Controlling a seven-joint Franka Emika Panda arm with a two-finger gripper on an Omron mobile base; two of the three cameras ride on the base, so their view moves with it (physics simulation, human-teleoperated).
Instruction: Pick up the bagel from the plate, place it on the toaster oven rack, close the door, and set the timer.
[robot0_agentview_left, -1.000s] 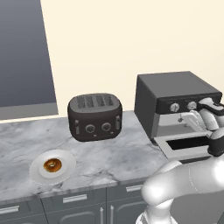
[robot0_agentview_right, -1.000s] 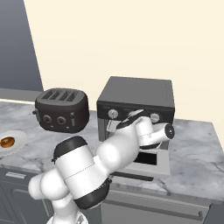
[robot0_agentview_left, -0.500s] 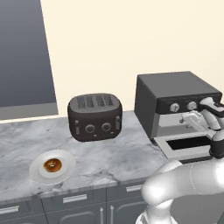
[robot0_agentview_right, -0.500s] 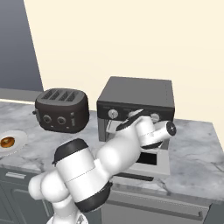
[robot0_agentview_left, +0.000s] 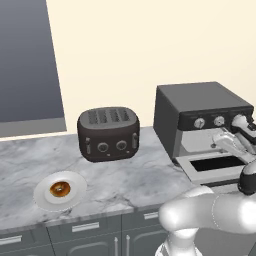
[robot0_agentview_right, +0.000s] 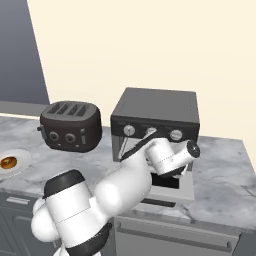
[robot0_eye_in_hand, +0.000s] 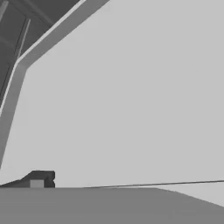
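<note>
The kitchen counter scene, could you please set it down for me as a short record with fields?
bagel: on the plate, not yet picked up
plate: white, on the marble counter, left of the toaster
toaster: dark, four slots, between plate and toaster oven
toaster oven: dark grey, three silver knobs
door: open, folded down flat
gripper: at the oven front, above the door; open or shut cannot be told

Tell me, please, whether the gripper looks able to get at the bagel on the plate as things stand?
Probably yes: the bagel lies uncovered on the plate, nothing standing over it. The gripper is far across the counter, at the toaster oven.
</note>
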